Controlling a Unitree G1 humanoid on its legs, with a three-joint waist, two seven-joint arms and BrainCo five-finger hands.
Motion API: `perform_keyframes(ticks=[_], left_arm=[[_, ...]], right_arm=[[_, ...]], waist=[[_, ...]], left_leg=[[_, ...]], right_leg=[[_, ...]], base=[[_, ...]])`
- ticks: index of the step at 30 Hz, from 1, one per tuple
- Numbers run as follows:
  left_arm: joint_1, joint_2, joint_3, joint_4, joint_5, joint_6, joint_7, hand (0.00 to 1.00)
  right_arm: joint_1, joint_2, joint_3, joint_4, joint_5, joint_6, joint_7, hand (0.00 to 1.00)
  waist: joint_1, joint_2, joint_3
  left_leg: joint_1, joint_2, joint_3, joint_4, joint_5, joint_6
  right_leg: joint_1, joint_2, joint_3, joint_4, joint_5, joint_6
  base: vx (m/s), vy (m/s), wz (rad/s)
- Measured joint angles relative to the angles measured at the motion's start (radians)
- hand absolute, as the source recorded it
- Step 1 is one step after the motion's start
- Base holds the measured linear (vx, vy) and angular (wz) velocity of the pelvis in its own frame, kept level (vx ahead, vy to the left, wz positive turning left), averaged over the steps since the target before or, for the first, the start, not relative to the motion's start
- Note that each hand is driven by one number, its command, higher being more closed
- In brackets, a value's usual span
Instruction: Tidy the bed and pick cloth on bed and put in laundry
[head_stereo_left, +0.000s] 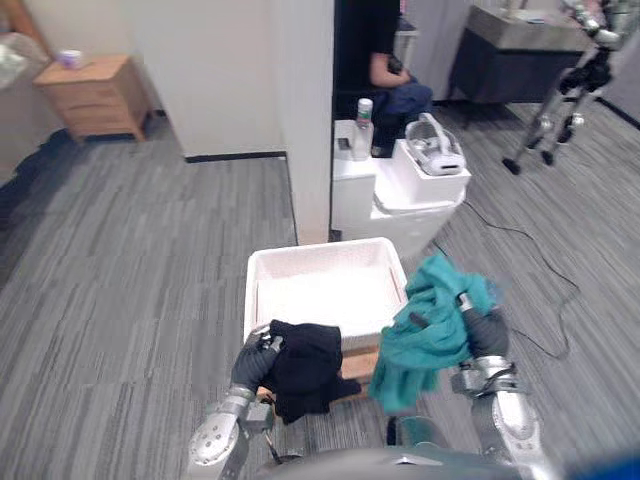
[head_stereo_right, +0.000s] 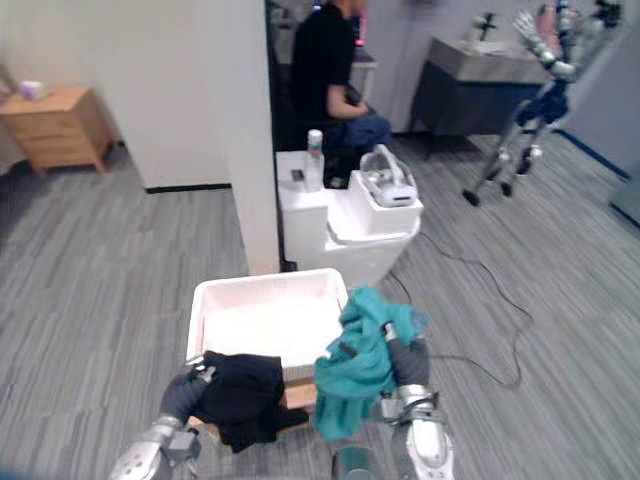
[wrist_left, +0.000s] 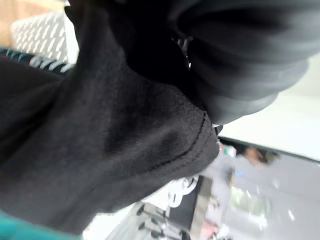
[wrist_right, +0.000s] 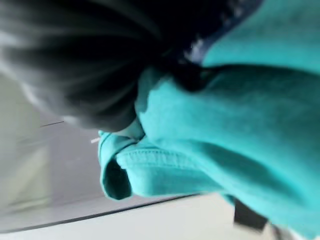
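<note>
Your left hand (head_stereo_left: 258, 358) is at the near left rim of the white laundry basket (head_stereo_left: 325, 252), against a black cloth (head_stereo_left: 305, 365) that hangs down in front of the basket. Your right hand (head_stereo_left: 482, 330) is beside the basket's near right corner, with a teal cloth (head_stereo_left: 430, 330) heaped over it and hanging clear of the floor. The inside of the basket is bare.

Both head views bury the fingers in fabric. Each wrist view sets cloth against the ribbed cover, so you cannot tell whether either hand is clenched or released. The left wrist view adds a strip of the basket's lattice wall.

The right eye view takes in the torso of a seated person (head_stereo_right: 325, 70). In the left eye view the wall corner cuts the person to forearm and lap.
</note>
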Motion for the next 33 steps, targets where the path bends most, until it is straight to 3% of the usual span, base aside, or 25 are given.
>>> perform_keyframes(ticks=[2,5,7,8,9,10,12,18,25,28,33], left_arm=[[0.003,-0.024,0.007,-0.028,-0.001,0.007,-0.002,1.0],[-0.022,-0.022,0.033,-0.042,-0.002,0.009,-0.044,1.0],[-0.061,-0.017,0.053,-0.041,-0.001,0.013,-0.085,1.0],[-0.086,-0.008,0.054,-0.036,0.0,0.013,-0.114,1.0],[-0.1,-0.015,0.048,-0.035,0.001,0.012,-0.139,1.0],[-0.107,-0.018,0.049,-0.03,0.001,0.013,-0.15,1.0],[-0.101,-0.004,0.043,-0.03,0.011,0.012,-0.171,1.0],[-0.107,0.056,0.028,-0.029,0.013,0.022,-0.186,1.0],[-0.165,0.053,0.019,-0.029,0.008,0.122,-0.183,1.0],[-0.159,0.052,0.021,-0.029,0.008,0.132,-0.175,1.0],[-0.143,0.04,0.053,-0.028,0.018,0.156,-0.148,1.0]], right_arm=[[-0.038,-0.037,-0.062,-0.07,0.014,-0.006,0.025,1.0],[-0.134,-0.118,-0.141,-0.176,0.001,0.003,0.061,1.0],[-0.222,-0.16,-0.171,-0.216,-0.018,0.039,0.071,1.0],[-0.296,-0.187,-0.188,-0.209,-0.019,0.074,0.079,1.0],[-0.383,-0.242,-0.196,-0.181,-0.021,0.12,0.079,1.0],[-0.422,-0.261,-0.192,-0.161,-0.023,0.151,0.081,1.0],[-0.528,-0.298,-0.163,-0.139,-0.028,0.253,0.083,1.0],[-0.741,-0.298,-0.097,-0.059,-0.025,0.441,0.081,1.0],[-0.762,-0.282,0.053,0.038,-0.025,0.619,0.072,1.0],[-0.763,-0.247,0.089,0.089,-0.026,0.652,0.055,1.0],[-0.73,-0.138,0.145,0.216,-0.036,0.655,-0.002,1.0]], waist=[[-0.003,0.01,0.003],[-0.006,0.014,0.0],[-0.004,-0.016,0.009],[-0.007,-0.018,0.005],[-0.012,0.007,0.002],[0.006,0.012,-0.004],[0.027,-0.004,-0.009],[0.029,-0.024,-0.015],[0.046,-0.021,-0.018],[0.055,-0.021,-0.018],[0.066,-0.021,-0.017]], left_leg=[[0.024,0.007,0.024,-0.041,0.047,-0.023],[0.026,0.011,0.024,-0.004,0.078,-0.026],[-0.038,0.005,0.029,0.111,0.06,-0.016],[-0.052,0.024,0.063,0.019,0.035,-0.005],[-0.051,0.062,0.076,-0.119,0.127,-0.018],[-0.039,0.051,0.079,-0.132,0.131,-0.014],[-0.036,0.02,0.068,-0.167,0.149,0.001],[-0.037,-0.008,0.039,-0.181,0.16,0.013],[-0.027,-0.005,0.018,-0.246,0.213,0.013],[-0.024,-0.008,0.016,-0.264,0.227,0.016],[-0.021,-0.017,-0.007,-0.317,0.254,0.016]], right_leg=[[0.047,0.007,-0.017,-0.061,0.014,-0.016],[0.134,-0.003,-0.042,-0.157,0.036,-0.012],[0.17,-0.041,-0.055,-0.211,0.063,-0.007],[0.183,-0.057,-0.072,-0.222,0.072,0.002],[0.184,-0.042,-0.083,-0.222,0.077,0.011],[0.185,-0.045,-0.076,-0.227,0.078,0.017],[0.196,-0.073,-0.082,-0.252,0.101,0.032],[0.217,-0.098,-0.098,-0.274,0.108,0.043],[0.224,-0.088,-0.125,-0.304,0.152,0.046],[0.226,-0.088,-0.125,-0.314,0.167,0.048],[0.231,-0.092,-0.147,-0.335,0.174,0.047]], base=[[0.29,-0.083,0.15],[0.19,-0.044,0.21],[0.07,0.022,0.43],[0.0,0.043,0.57],[-0.03,0.041,0.33],[-0.02,0.097,0.07],[-0.03,0.121,0.17],[-0.02,0.046,0.17],[-0.04,-0.023,0.1],[-0.08,-0.01,0.03],[-0.1,-0.037,0.11]])
